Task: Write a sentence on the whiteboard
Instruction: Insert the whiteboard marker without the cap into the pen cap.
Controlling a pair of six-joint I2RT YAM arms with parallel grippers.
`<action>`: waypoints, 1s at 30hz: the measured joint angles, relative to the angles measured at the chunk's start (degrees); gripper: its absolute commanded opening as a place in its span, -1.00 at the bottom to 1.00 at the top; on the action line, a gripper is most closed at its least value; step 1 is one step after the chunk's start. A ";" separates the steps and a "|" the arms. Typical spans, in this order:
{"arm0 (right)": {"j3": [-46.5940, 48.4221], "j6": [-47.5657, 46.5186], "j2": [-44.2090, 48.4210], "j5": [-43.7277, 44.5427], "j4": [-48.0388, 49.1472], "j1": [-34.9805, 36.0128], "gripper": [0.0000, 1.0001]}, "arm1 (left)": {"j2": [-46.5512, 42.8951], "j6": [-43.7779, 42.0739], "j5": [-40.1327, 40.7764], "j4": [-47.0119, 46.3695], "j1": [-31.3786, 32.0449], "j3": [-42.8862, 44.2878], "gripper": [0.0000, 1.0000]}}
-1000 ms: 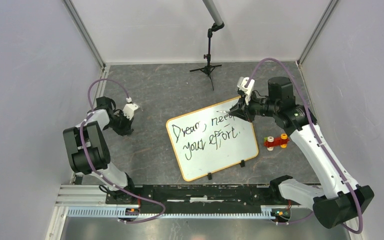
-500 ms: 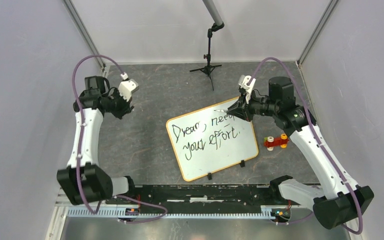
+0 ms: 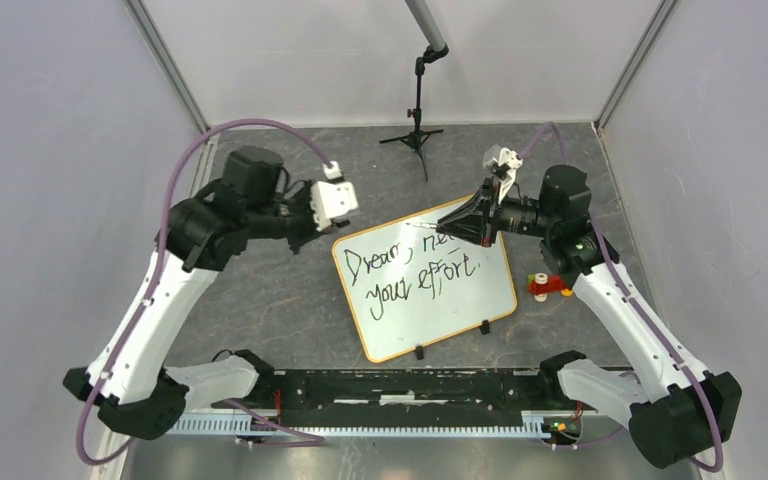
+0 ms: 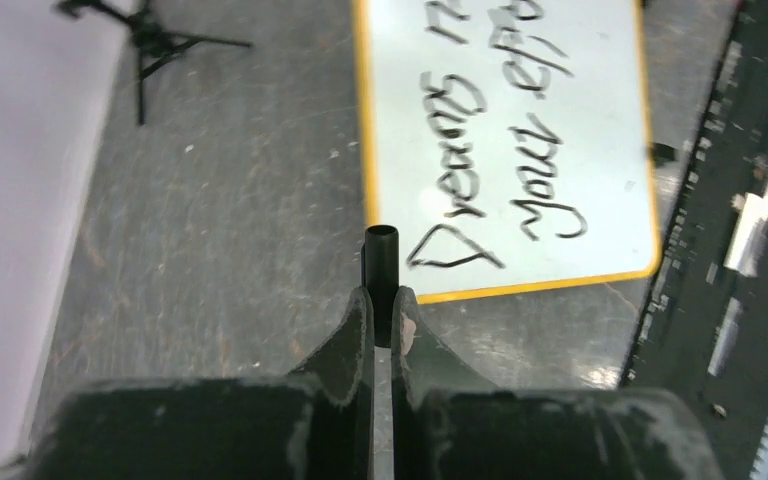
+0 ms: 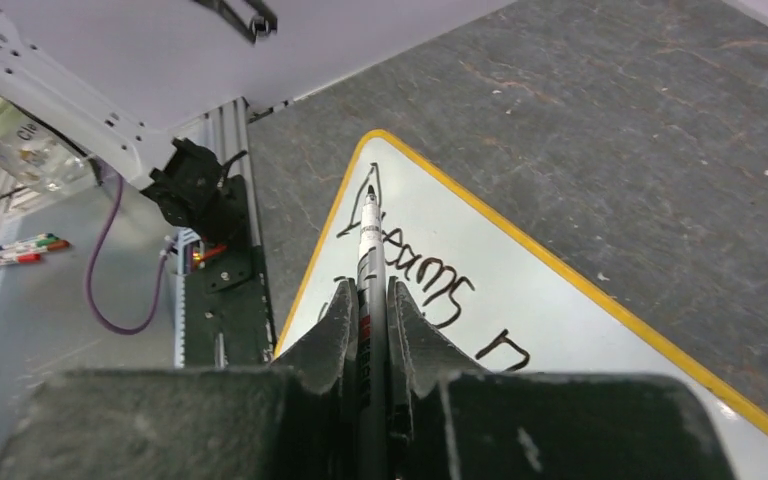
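The whiteboard (image 3: 460,310) lies tilted on the grey table, with the black two-line sentence (image 3: 410,270) on it. My right gripper (image 3: 450,224) hovers over the board's far edge, shut on a marker (image 3: 428,226) whose tip points left above the top line. In the right wrist view the marker (image 5: 368,235) juts out of the gripper (image 5: 370,295) over the lettering (image 5: 430,285). My left gripper (image 3: 307,232) sits just left of the board's left corner. In its wrist view, it (image 4: 381,300) is shut on a short black cap (image 4: 381,260), by the yellow rim of the board (image 4: 580,120).
A black tripod stand (image 3: 417,120) rises at the back centre. A small red-and-orange toy (image 3: 550,285) lies right of the board, under my right forearm. The black rail (image 3: 400,385) with the arm bases runs along the near edge. Grey walls close in both sides.
My left arm has swung from the far left across to the board's left corner. My right gripper has shifted slightly left over the board with the marker.
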State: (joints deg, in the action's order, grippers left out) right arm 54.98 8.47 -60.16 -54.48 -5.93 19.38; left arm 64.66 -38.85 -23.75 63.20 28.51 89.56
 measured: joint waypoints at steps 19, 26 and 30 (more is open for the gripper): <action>-8.44 19.74 1.46 -5.49 20.98 1.64 -1.00 | 15.04 3.65 11.85 1.46 21.40 7.45 -0.95; -8.46 17.55 1.46 -5.46 18.64 2.64 -1.00 | 14.78 3.61 11.61 1.44 21.46 7.48 -0.95; -8.46 16.11 1.46 -5.44 17.18 2.71 -1.00 | 14.34 3.61 11.58 1.44 21.46 7.48 -0.95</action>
State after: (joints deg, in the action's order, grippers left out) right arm 46.52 24.58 -58.70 -59.92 11.25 22.09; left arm 79.00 -35.24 -12.16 64.64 49.98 97.03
